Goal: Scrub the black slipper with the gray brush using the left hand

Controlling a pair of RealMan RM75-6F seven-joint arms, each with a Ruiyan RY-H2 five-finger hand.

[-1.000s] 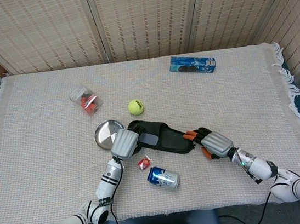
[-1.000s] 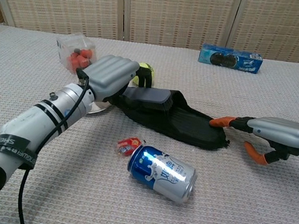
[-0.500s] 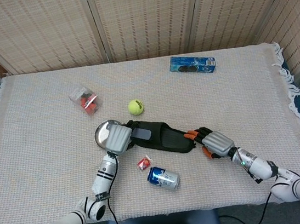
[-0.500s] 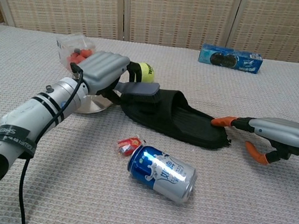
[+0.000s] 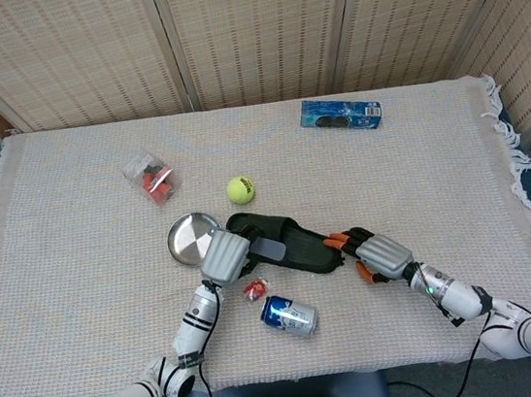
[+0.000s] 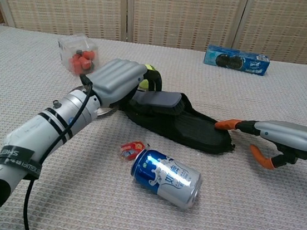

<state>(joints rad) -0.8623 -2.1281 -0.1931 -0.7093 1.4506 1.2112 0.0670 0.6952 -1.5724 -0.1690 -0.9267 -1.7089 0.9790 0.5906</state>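
From the head view, your left hand (image 5: 223,255) grips the gray brush (image 5: 265,249), fingers wrapped round its near end, and the brush lies across the toe end of the black slipper (image 5: 286,242). The slipper sits near the middle of the worktop (image 5: 81,281), running diagonally from upper left to lower right. Your right hand (image 5: 376,255) rests at the slipper's heel end, orange fingertips (image 5: 336,240) touching its edge; the fingers are spread and hold nothing. A round metal dish (image 5: 185,236) lies just left of your left hand, with a tennis ball (image 5: 240,190) above the slipper. A small red packet (image 5: 255,289) and a blue can (image 5: 290,316) on its side lie below the slipper. A clear box of red pieces (image 5: 151,178) sits toward the upper left, and a blue biscuit packet (image 5: 340,114) lies at the far edge.

From the chest view, your left hand (image 6: 117,78) is closed over the brush (image 6: 160,100), which presses flat against the slipper's (image 6: 188,126) strap. Your right hand (image 6: 276,139) reaches in from the right, one orange fingertip (image 6: 226,124) against the heel rim and another curled below it, with nothing in its grasp. The can (image 6: 165,177) lies nearest you, the red packet (image 6: 132,148) just touching its left end. The tennis ball (image 6: 148,69) peeks out behind your left hand.
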